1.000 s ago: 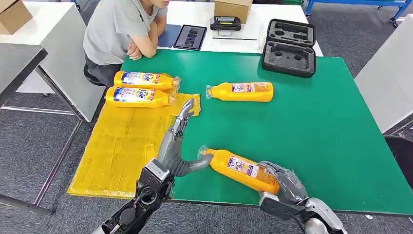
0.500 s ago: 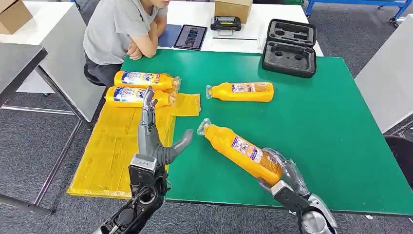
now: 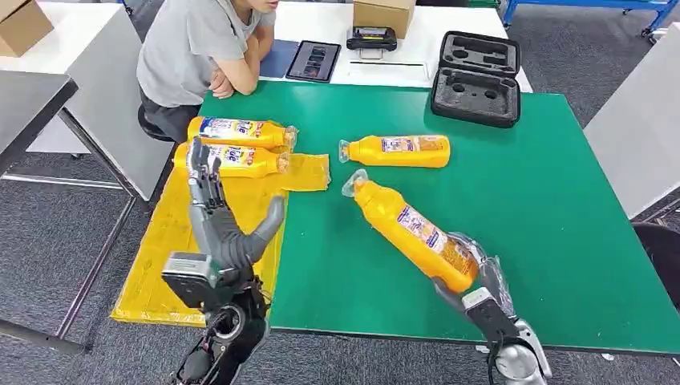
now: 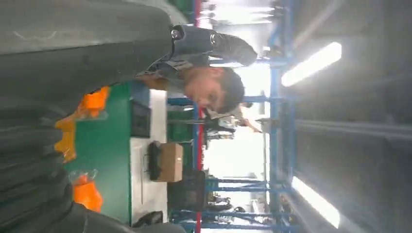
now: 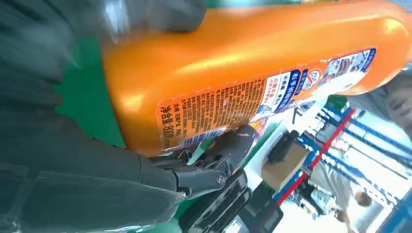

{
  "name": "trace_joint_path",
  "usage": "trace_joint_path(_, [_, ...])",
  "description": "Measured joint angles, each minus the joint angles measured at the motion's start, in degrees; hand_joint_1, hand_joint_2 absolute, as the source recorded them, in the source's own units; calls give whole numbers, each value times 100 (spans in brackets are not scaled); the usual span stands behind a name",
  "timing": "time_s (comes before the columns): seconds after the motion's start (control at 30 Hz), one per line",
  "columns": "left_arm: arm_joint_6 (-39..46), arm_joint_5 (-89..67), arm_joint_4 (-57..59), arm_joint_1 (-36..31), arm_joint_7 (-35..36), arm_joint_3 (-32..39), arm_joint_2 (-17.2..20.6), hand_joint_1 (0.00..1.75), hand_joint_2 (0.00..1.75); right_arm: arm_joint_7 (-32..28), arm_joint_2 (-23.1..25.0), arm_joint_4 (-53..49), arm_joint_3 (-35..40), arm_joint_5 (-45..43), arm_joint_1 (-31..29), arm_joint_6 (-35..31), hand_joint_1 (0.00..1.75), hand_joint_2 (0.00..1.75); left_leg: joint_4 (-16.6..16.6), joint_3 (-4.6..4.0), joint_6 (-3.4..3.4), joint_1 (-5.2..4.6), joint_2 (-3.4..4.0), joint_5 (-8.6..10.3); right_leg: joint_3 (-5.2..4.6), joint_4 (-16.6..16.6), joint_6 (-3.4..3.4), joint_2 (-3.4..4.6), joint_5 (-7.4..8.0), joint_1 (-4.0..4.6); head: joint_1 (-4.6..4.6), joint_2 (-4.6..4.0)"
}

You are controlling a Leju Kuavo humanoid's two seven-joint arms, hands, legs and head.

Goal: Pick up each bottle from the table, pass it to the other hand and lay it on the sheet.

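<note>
The right hand [image 3: 473,281] grips the base of an orange bottle [image 3: 409,233], raised at a slant over the green table [image 3: 521,200] with its cap pointing away. The left hand [image 3: 220,228] is upright above the yellow sheet [image 3: 192,249] at the table's left edge, fingers spread, holding nothing. Beyond lies a third bottle [image 3: 397,151] on the table, and two labelled bottles [image 3: 232,144] rest on the sheet's far end.

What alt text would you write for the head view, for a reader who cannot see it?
The right robot hand holds an orange bottle tilted above a green table, while the left robot hand is raised open over a yellow sheet. Two bottles lie on the sheet's far end, another lies on the table, and a person sits at the far corner.
</note>
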Motion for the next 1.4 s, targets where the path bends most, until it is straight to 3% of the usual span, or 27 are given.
trace_joint_path(0.13, [-1526,581,247,196,9,332,-260,0,175,-232,72,-129,-76,-232,81,-144,175,175,0,-2,0,-1,-2,0,0,1,0,-1,0,-1,-2,0])
trace_joint_path(0.37, [-2044,687,646,246,7,540,-465,0,175,-242,144,-284,-122,-380,171,-240,171,175,0,-1,1,-2,-2,0,0,-2,0,-3,0,-2,-2,0])
trace_joint_path(0.67, [-2518,1289,2613,-180,31,498,-592,0,175,-242,142,-396,-118,-846,228,-297,171,175,0,2,1,-2,-1,0,0,-1,0,-2,0,-1,0,0])
trace_joint_path(0.83, [-3085,1601,3975,-544,37,299,-719,0,175,-242,116,-529,-94,-1012,292,-352,162,175,0,1,1,-3,0,0,0,0,1,1,1,-2,-2,0])
trace_joint_path(1.07, [-3289,1610,4704,-748,157,11,-780,0,175,-242,120,-647,-9,-1040,300,-380,164,175,1,-1,1,-2,0,0,-1,0,1,1,0,-1,-2,0])
trace_joint_path(1.37, [-4407,2027,5431,-958,1082,-315,-843,0,175,-242,116,-647,151,-1121,156,-290,159,175,0,0,2,-2,1,1,1,0,0,2,1,-1,-2,0])
trace_joint_path(1.4, [-4548,2122,5499,-988,1084,-376,-850,0,0,-242,116,-636,188,-1121,107,-280,159,175,0,0,2,-2,0,1,1,0,0,0,1,-2,-2,0])
